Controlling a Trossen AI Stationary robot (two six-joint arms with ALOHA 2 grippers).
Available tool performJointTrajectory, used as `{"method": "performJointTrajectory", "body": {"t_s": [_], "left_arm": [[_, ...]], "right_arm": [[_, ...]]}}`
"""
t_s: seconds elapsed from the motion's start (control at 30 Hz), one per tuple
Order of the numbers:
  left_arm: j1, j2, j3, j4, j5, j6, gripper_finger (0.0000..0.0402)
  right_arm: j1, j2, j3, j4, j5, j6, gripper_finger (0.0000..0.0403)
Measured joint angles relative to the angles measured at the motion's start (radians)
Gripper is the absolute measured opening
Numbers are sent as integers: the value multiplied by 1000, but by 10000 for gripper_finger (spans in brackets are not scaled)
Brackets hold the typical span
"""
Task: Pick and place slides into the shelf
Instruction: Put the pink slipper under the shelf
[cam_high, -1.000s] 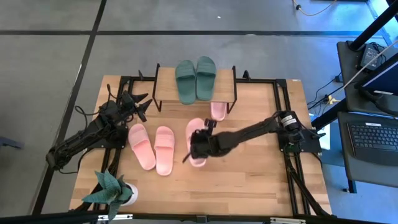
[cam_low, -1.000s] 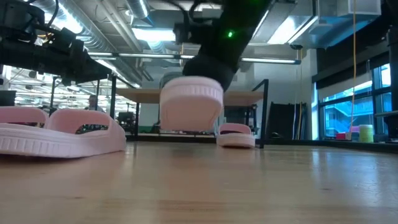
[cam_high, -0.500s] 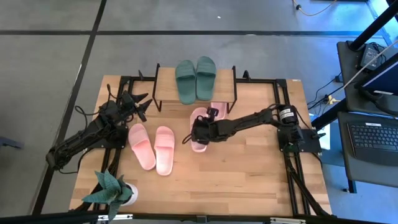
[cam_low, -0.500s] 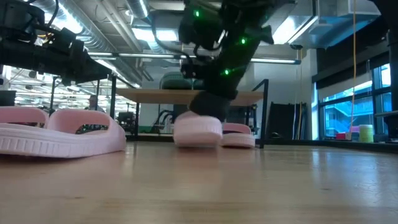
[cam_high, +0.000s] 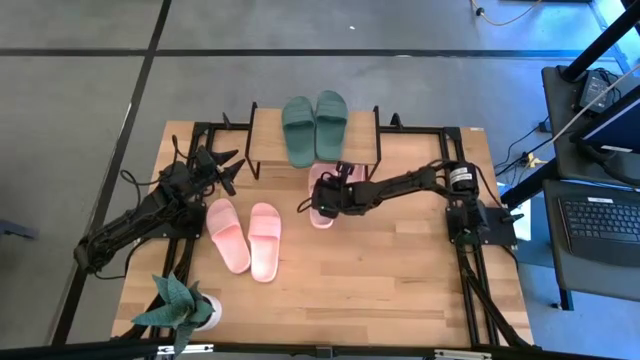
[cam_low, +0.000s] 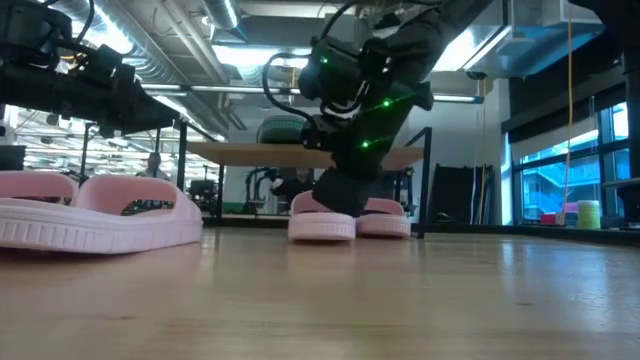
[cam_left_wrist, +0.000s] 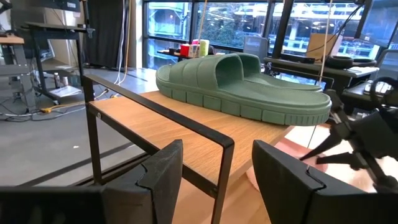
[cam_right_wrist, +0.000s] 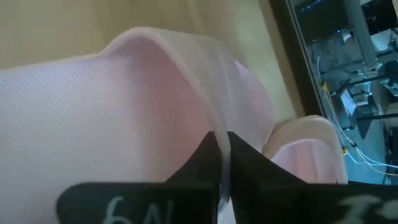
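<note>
left pincer (cam_high: 222, 166): fingers spread, idle | right pincer (cam_high: 327, 197): clamped, arm outstretched

The right end effector (cam_high: 322, 199) covers most of the pink slide (cam_high: 320, 212) it pinches. The second pink slide (cam_high: 350, 176) beside it lies half hidden beneath the shelf (cam_high: 262, 146). In the low view, the leftmost pink slide (cam_low: 25, 210) is cut off by the picture's edge.
</note>
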Motion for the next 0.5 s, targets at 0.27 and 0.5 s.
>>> {"method": "performJointTrajectory", "body": {"t_s": [0.27,0.5], "left_arm": [[0,0,0,0,0,0,186],[0,0,0,0,0,0,185]], "right_arm": [[-36,2,-3,14,23,-32,15],[-26,2,-3,14,19,-31,34]]}}
